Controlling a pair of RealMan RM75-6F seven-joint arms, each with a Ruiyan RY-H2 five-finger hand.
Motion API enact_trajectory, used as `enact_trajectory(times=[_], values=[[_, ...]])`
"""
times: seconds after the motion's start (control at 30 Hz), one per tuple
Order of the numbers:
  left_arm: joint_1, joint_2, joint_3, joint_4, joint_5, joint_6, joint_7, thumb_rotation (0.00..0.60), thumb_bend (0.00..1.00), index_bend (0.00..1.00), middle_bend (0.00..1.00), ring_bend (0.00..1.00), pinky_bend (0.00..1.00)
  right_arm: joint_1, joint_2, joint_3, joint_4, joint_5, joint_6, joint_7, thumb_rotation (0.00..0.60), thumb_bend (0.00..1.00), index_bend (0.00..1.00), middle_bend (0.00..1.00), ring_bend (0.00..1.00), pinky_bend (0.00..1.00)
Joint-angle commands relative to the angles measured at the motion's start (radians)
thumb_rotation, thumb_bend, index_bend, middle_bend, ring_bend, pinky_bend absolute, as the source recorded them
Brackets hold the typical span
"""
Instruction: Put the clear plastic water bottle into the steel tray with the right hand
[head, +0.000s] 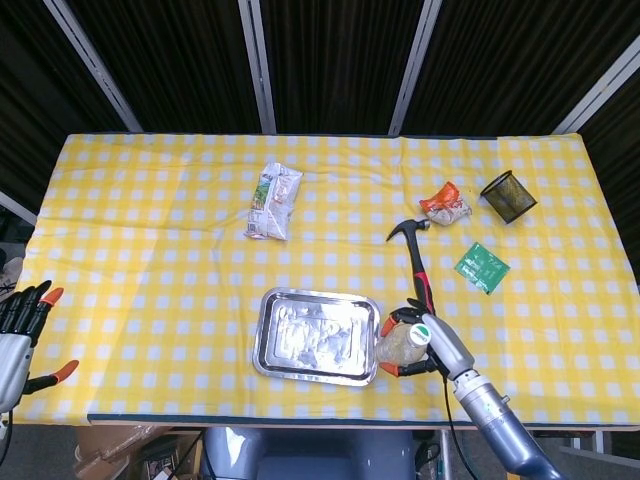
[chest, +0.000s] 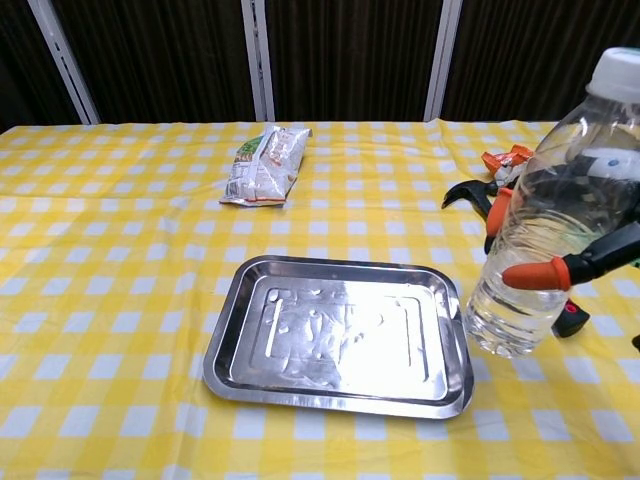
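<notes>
My right hand grips the clear plastic water bottle, which has a white cap and some water in it. The bottle hangs tilted in the air just off the right edge of the steel tray. The tray lies flat near the table's front edge and holds nothing. My left hand hovers off the table's left front corner, fingers spread, holding nothing.
A black-and-red hammer lies just behind the bottle. A snack bag sits behind the tray. At the back right are a crumpled wrapper, a black mesh cup and a green packet.
</notes>
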Motion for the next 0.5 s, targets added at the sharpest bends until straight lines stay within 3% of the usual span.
enact_trajectory(times=[0.03, 0.5], values=[[0.0, 0.0, 0.001, 0.0, 0.0, 0.0, 0.0, 0.6, 0.18, 0.05, 0.0, 0.0, 0.0, -0.01, 0.068, 0.018, -0.06, 0.007, 0.025, -0.002, 0.6, 0.49, 0.78, 0.61, 0.26, 0.0], [0.001, -0.004, 0.001, -0.004, -0.003, -0.002, 0.015, 0.6, 0.18, 0.05, 0.0, 0.0, 0.0, -0.012, 0.333, 0.071, -0.198, 0.033, 0.001, 0.055, 0.6, 0.53, 0.78, 0.61, 0.27, 0.0]])
